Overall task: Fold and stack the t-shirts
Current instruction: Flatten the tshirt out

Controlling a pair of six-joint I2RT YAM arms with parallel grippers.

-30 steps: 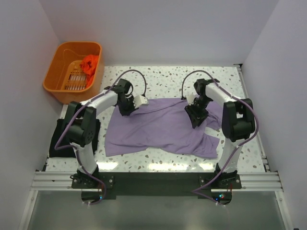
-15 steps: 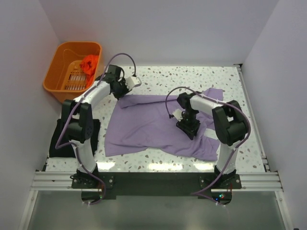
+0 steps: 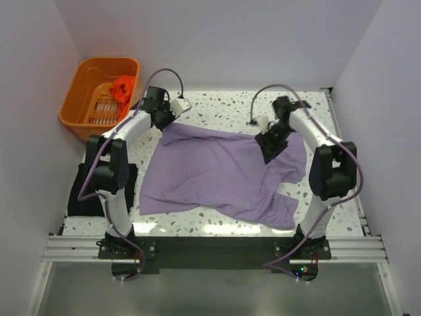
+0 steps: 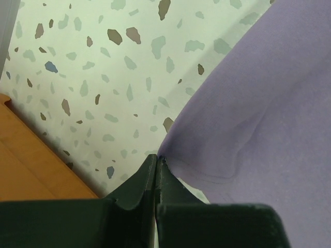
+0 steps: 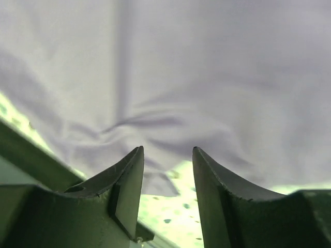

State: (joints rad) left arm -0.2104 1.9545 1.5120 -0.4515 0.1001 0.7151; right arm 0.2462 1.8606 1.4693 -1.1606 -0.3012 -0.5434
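Observation:
The lilac-purple t-shirt [image 3: 217, 174] lies spread over the middle of the table. My left gripper [image 3: 166, 122] is shut on its far left corner; in the left wrist view the jaws [image 4: 156, 158] pinch the shirt's edge [image 4: 248, 113] just above the tabletop. My right gripper [image 3: 270, 147] is open and empty, over the shirt's far right part; the cloth [image 5: 207, 62] fills the right wrist view behind the parted fingers [image 5: 167, 153]. The orange-red t-shirt [image 3: 123, 87] lies bunched in the basket. The black t-shirt [image 3: 84, 191] lies at the table's left edge.
The orange plastic basket [image 3: 82, 99] stands at the far left corner, close to my left gripper; its side shows in the left wrist view [image 4: 31, 165]. White walls enclose the speckled table [image 3: 223, 105] at the back and sides.
My left gripper has drawn the shirt's corner back and to the left. My right gripper shifted a little toward the shirt's far edge. The shirt now lies flatter and wider.

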